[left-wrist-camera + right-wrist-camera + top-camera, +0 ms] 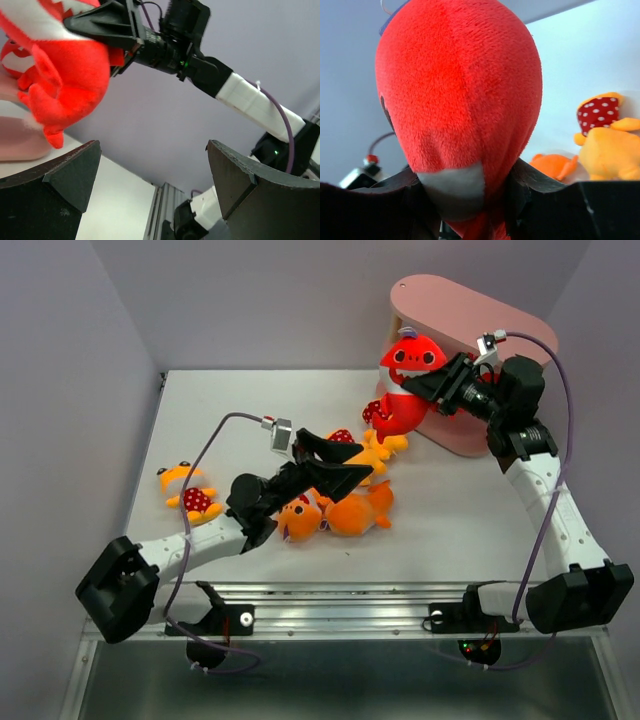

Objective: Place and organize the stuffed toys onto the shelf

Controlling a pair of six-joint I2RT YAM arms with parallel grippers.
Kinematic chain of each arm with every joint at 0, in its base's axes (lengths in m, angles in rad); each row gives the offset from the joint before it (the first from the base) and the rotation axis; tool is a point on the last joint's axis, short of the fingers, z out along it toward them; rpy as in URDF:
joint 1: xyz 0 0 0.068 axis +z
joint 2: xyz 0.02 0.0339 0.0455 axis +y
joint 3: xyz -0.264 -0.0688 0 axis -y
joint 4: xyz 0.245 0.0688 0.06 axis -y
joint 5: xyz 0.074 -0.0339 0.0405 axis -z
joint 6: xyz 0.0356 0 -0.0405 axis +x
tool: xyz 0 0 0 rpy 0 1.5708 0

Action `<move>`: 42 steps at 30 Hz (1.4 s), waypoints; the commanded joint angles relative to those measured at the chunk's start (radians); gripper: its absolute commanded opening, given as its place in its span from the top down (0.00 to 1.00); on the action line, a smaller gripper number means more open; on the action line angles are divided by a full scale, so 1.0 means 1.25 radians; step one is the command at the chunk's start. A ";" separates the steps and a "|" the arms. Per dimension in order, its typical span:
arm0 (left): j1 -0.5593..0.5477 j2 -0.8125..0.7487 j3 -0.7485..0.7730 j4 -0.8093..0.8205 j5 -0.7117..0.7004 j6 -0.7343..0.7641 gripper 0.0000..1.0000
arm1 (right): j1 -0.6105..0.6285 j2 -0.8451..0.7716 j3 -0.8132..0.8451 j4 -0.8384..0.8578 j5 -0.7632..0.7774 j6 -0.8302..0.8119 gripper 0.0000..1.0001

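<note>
A: Step in hand, as you read it?

B: Placing, I think. The right gripper (420, 388) pinches a red shark (460, 90) between its fingers. It holds the shark off the table (450, 510), right at the front of the pink shelf (470, 315) in the far right corner.

A: Is it on a board yet?

B: I cannot tell which board it is level with, because the top view looks down on the shelf's top and hides what is under it. A second red shark (10, 55) sits just beyond the held one, against the pink, so one seems to be in place already.

A: And the other arm?

B: The left gripper (152, 172) is spread wide and empty. It hovers over the cluster in the middle of the table. That cluster is an orange shark (360, 512), another orange toy (300, 520) touching it, and a yellow figure (372, 450) with a red dotted part. A lone yellow figure (190, 490) lies well apart, near the left edge.

A: So most of the job lies ahead.

B: By my judgement, yes. The next move calls for easing the shark in over a free spot beside its twin and settling it so it stands. Then the fingers part and back straight out, so the soft fabric does not drag along with them.
</note>
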 commanded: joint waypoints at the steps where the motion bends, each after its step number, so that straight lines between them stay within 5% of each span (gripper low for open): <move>1: -0.012 0.071 0.041 0.260 -0.102 -0.042 0.02 | -0.009 -0.017 -0.017 0.204 -0.027 0.249 0.99; 8: -0.023 0.178 0.084 0.347 -0.197 -0.145 0.01 | -0.017 -0.020 -0.025 0.240 -0.054 0.328 0.99; 22: -0.031 0.287 0.178 0.495 -0.196 -0.222 0.02 | -0.024 -0.049 -0.138 0.310 -0.062 0.372 0.99; 32: -0.031 0.365 0.208 0.605 -0.233 -0.296 0.21 | -0.031 -0.056 -0.224 0.456 -0.091 0.484 0.99; 42: -0.032 0.382 0.232 0.663 -0.245 -0.306 0.23 | -0.031 -0.067 -0.265 0.469 -0.084 0.471 0.99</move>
